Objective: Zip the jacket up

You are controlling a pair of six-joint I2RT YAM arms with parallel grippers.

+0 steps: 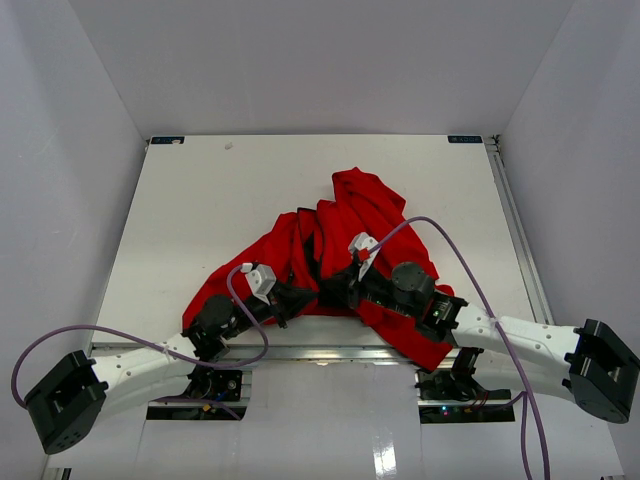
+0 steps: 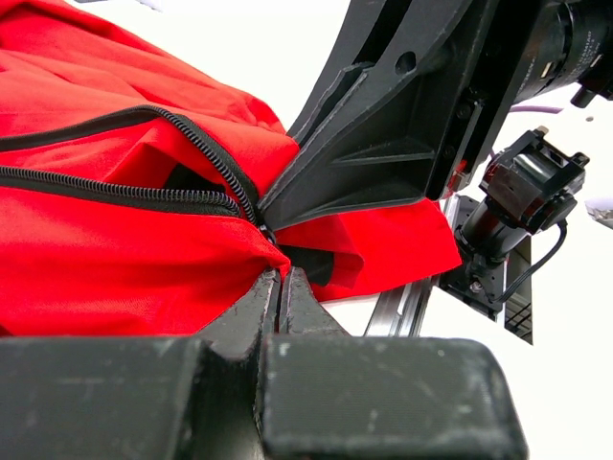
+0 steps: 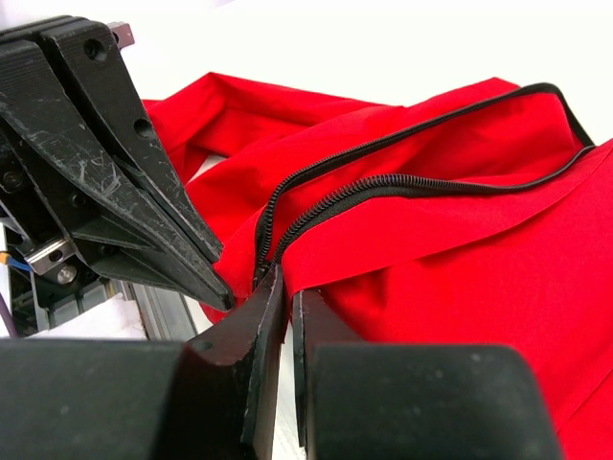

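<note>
We see the left gripper and right gripper meeting tip to tip at the near hem of the jacket.
The jacket lies crumpled on the table, across the middle, with its lower edge held up by the two grippers. Its zipper is undone: the two dark rows of teeth run apart across the red cloth and come together only at the foot, just where the grippers meet. The left gripper's fingers are pressed together on the red hem beside that junction. The right gripper's fingers are drawn almost together, their tips right at the point where the teeth join. We cannot tell whether it pinches the slider or only the cloth. From above, the arms reach in from either side, the wrists low over the fabric.
</note>
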